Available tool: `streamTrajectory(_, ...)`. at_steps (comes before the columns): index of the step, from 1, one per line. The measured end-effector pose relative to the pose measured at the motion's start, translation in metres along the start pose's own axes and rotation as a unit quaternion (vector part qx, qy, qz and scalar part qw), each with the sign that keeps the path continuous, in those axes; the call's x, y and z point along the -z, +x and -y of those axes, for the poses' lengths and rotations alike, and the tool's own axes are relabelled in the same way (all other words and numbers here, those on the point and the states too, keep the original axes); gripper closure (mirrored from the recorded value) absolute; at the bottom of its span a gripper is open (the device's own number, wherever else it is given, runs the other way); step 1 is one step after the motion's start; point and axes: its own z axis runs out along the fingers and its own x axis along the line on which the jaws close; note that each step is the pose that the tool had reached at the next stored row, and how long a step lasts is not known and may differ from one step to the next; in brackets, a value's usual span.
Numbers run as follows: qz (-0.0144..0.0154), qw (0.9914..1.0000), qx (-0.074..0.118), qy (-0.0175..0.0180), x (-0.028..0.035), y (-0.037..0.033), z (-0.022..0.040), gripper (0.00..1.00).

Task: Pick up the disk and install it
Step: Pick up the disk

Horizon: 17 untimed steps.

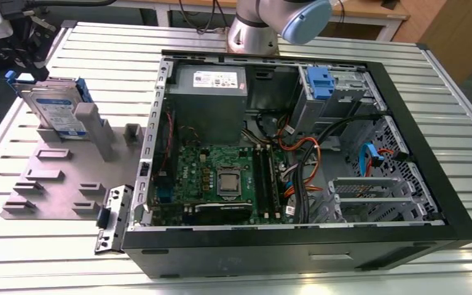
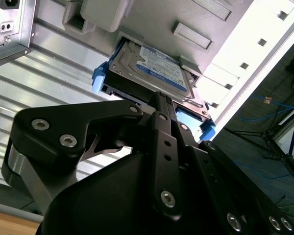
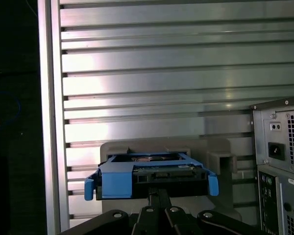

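Hovering at the disk (image 3: pixel 152 177), I am holding my pincer (image 3: pixel 158 196) right at the middle of its blue-framed end. In both wrist views the black tip is sitting just against the frame's edge, and I cannot tell whether it is touching or stopping just short. The pincer is standing shut, and it is not gripping anything.

The disk is standing on edge in a slot of a grey holder (image 1: pixel 51 178). Its labelled face is showing in the second wrist view, and its blue tabs are sticking out at both ends. That holder is lying on the slatted metal counter (image 1: pixel 47 258), at the exterior view's left, beside the open computer case (image 1: pixel 219 258).

Inside the case, a grey power box (image 1: pixel 207 92) is sitting against one wall. A second blue caddy (image 1: pixel 319 83) is resting in its metal cage near that box.
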Motion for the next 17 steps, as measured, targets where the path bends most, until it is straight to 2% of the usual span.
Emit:
streamTrajectory(11,-0.0002,0.99999,0.005,-0.0001,0.0000,0.0000,0.0000,0.89)
streamTrajectory(14,-0.0003,0.99994,0.011,-0.0004,0.0000,0.0000,0.0000,0.89)
streamTrajectory(17,-0.0009,0.99966,0.026,-0.0009,0.0000,0.0000,0.0000,0.89)
